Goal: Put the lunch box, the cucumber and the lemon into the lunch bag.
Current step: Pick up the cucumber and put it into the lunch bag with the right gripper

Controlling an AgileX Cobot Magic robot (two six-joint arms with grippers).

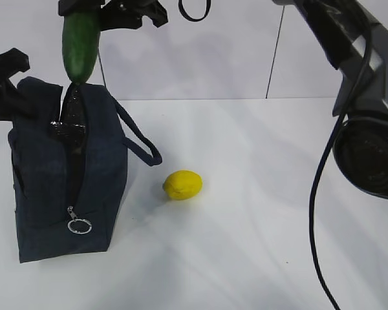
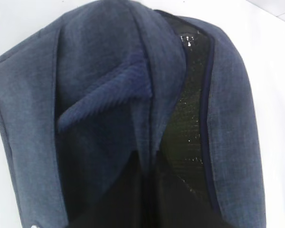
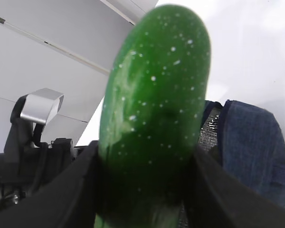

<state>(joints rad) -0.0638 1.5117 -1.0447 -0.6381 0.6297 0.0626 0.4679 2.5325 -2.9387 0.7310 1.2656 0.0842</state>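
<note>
The navy lunch bag (image 1: 52, 187) stands at the left with its top zipper open. My right gripper (image 1: 84, 10) reaches across from the top and is shut on the dark green cucumber (image 1: 81, 45). The cucumber hangs upright with its tip just above the bag's opening (image 1: 71, 113). In the right wrist view the cucumber (image 3: 156, 109) sits between the two fingers of the right gripper (image 3: 145, 190). My left gripper (image 2: 154, 190) is shut on the fabric edge of the bag's opening (image 2: 147, 118). The yellow lemon (image 1: 183, 185) lies on the table right of the bag. The lunch box is out of view.
The bag's loop handle (image 1: 139, 139) sticks out toward the lemon, and its silver ring pull (image 1: 79, 225) hangs at the front. The right arm's body (image 1: 368, 148) and a black cable (image 1: 318, 194) stand at the right edge. A white wall is behind.
</note>
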